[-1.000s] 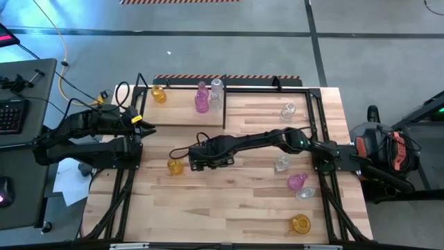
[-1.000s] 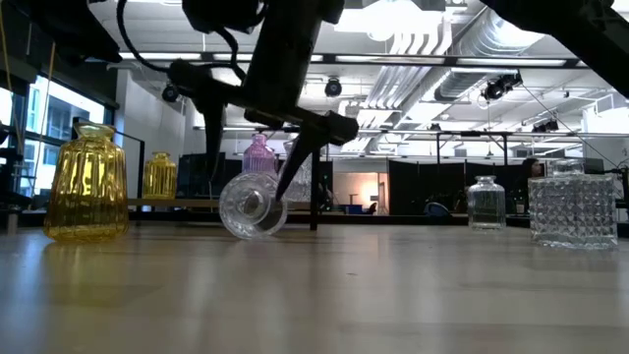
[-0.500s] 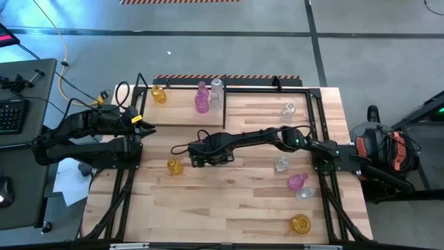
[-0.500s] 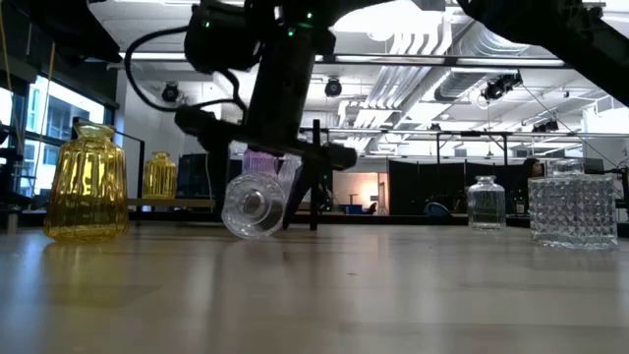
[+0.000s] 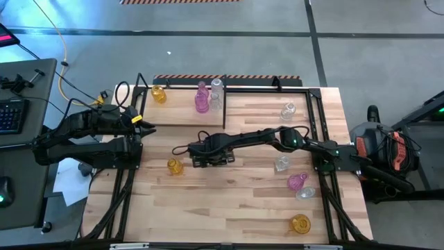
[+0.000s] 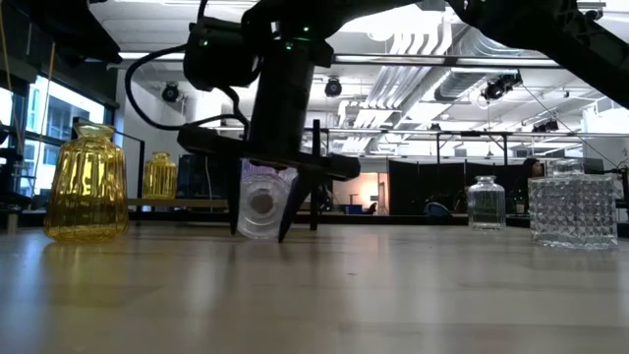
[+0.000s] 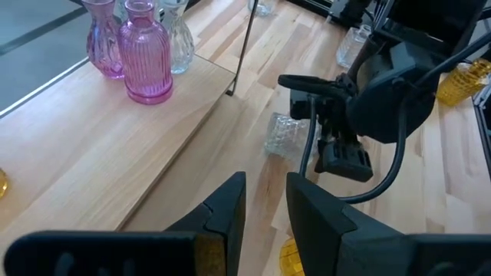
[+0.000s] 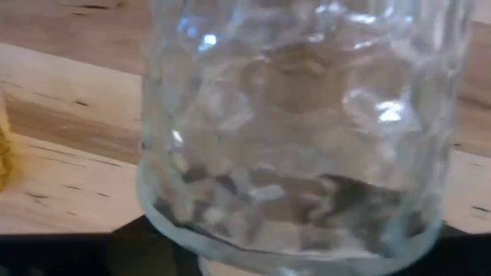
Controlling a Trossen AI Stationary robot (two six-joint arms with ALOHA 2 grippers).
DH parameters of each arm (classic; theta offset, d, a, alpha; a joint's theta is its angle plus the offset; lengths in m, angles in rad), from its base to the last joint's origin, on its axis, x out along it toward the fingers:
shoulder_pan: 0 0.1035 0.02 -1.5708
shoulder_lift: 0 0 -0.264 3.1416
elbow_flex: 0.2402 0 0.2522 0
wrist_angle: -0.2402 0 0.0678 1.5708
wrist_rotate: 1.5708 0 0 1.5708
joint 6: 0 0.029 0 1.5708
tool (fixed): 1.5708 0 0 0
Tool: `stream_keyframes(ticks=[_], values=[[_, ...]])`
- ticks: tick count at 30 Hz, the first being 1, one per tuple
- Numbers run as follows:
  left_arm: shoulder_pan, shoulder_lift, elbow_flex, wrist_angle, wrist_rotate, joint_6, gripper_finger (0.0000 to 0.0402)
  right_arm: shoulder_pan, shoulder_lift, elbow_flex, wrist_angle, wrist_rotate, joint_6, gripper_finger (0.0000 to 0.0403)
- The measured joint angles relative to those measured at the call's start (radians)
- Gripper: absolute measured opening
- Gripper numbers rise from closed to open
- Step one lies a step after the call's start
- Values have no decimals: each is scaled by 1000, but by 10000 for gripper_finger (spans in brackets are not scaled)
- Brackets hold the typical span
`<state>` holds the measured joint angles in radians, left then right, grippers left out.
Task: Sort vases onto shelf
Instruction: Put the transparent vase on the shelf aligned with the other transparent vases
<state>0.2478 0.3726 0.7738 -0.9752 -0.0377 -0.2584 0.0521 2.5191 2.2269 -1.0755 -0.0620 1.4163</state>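
While the left pincer waits, state unclear, the right pincer straddles, fingers spread, a clear vase lying mid-surface near the shelf. Pickup pending; closing comes next.

Amber vases: three; one on the shelf, two off it.
Pink vases: three; two on the shelf, one off it.
Clear vases: four off the shelf; at least one on it.
Shelf: one.
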Motion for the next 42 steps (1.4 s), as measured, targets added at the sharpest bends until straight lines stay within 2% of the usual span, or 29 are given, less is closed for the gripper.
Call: stream_keyframes(ticks=[3,11,16,19,21,24,28,32,35,42], values=[[0,0,0,0,-2,0,87,0,-2,2,11,0,-10,168],[0,0,0,0,-4,-1,87,1,-1,3,7,-44,-56,169],[0,0,0,0,-5,-1,87,3,7,68,-37,-184,-133,169],[0,0,0,0,-8,0,87,5,7,127,-105,-219,-185,169],[0,0,0,0,-9,10,87,-5,-27,107,-99,-265,-213,169],[0,1,0,0,-4,53,87,-20,-47,127,-179,-319,-283,169],[0,42,1,-1,6,121,87,-45,-90,123,-233,-353,-380,169],[0,114,1,19,-2,171,87,-90,-132,128,-206,-367,-459,169],[0,177,1,78,-40,219,87,-134,-173,128,-155,-373,-508,169],[0,309,1,266,-213,362,87,-227,-239,128,-101,-437,-628,169]])
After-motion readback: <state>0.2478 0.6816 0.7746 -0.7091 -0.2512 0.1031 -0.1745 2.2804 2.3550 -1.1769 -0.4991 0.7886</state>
